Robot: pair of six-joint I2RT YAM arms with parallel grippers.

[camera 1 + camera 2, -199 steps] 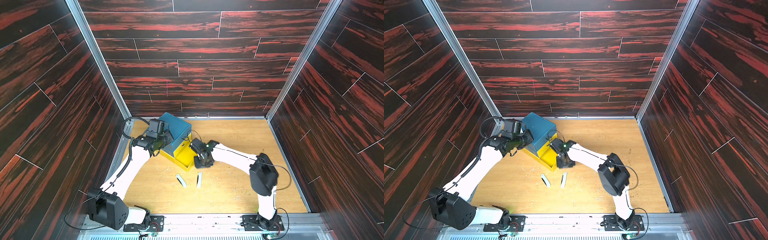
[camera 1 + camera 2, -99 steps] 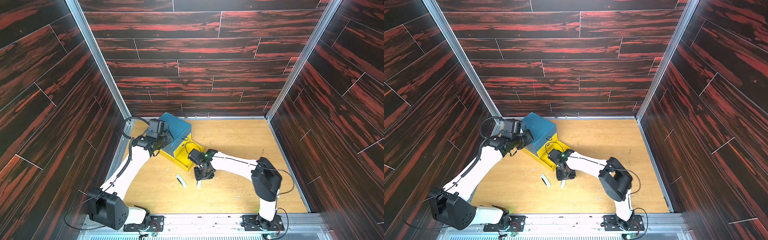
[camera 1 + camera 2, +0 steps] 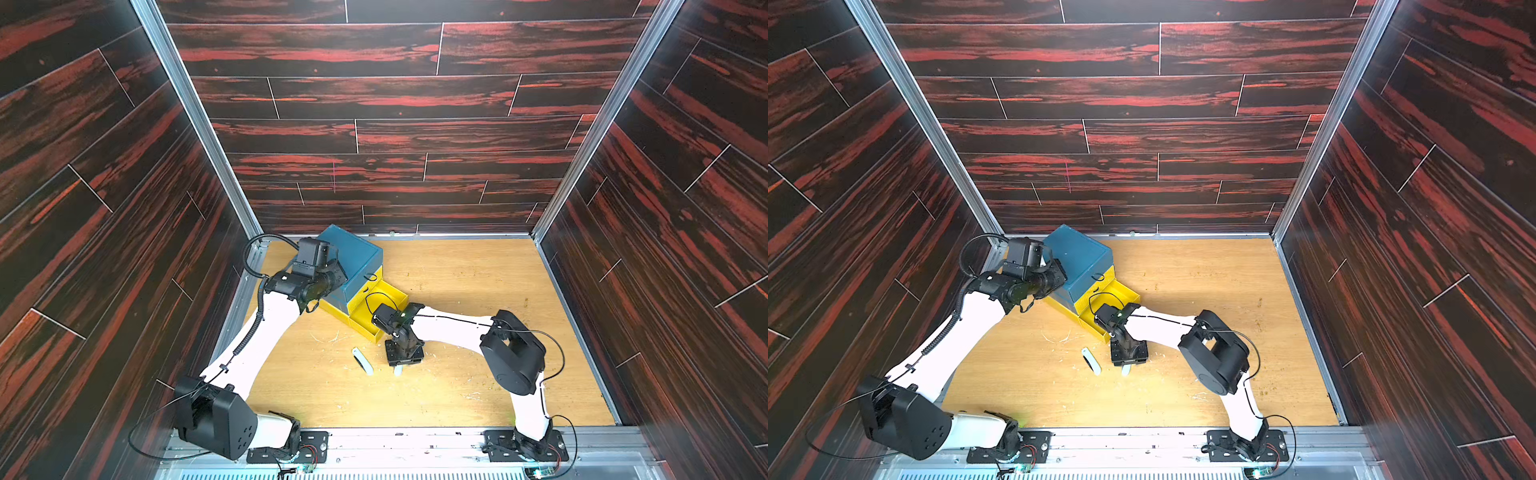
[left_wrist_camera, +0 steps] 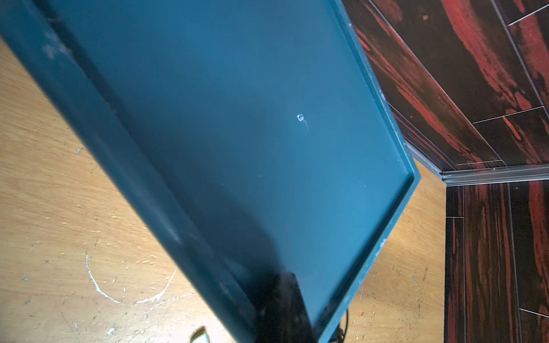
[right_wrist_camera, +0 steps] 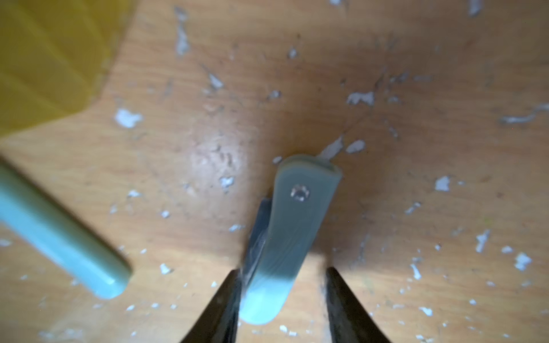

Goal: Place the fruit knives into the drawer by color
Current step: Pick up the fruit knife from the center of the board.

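Both top views looked steeply down from high at the front, sharing the whole surface (image 3: 457, 386). The left wrist camera hung close over the top of the chest (image 4: 237, 133); the right wrist camera faced the surface from very near.

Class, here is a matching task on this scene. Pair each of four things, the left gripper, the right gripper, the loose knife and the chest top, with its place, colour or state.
Column 1:
1 left gripper
2 right gripper
3 loose knife
4 chest top

Column 2:
A teal
B open, straddling a grey-green knife
C shut, at the chest top
D lying on the table beside the straddled knife

Pairs: 1-C, 2-B, 3-D, 4-A
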